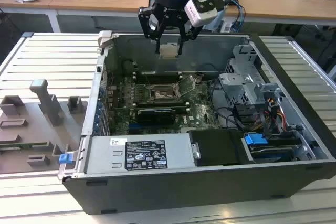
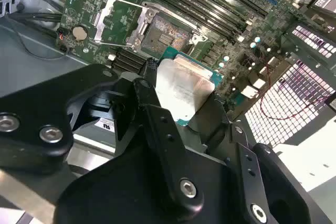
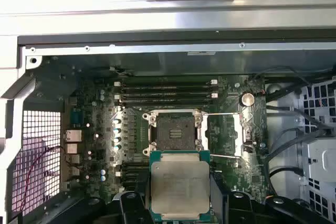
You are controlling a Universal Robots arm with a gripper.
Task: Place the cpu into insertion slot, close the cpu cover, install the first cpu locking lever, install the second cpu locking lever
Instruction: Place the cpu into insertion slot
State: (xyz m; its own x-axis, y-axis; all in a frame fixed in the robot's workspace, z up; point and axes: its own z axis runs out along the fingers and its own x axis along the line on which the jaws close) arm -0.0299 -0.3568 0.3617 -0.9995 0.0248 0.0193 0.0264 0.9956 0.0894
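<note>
My gripper (image 1: 169, 52) hangs above the motherboard in the open computer case (image 1: 105, 103), shut on the cpu (image 1: 169, 50). In both wrist views the cpu (image 2: 184, 85) (image 3: 179, 182) is a silver-topped square with a green rim, pinched on two opposite edges between the black fingers (image 2: 152, 98). The insertion slot (image 3: 175, 131) (image 2: 167, 32) (image 1: 161, 94) lies bare below it on the green board, dark in the centre. The cpu cover (image 2: 102, 17) (image 3: 240, 135) (image 1: 187, 84) is swung open to one side of the slot.
Long black memory slots (image 3: 168, 90) run beside the socket. A power supply with a white label (image 1: 139, 153) lines the case front, a drive cage (image 1: 247, 77) and cables fill the exterior view's right. Grey fixtures (image 1: 47, 103) stand on the slatted table.
</note>
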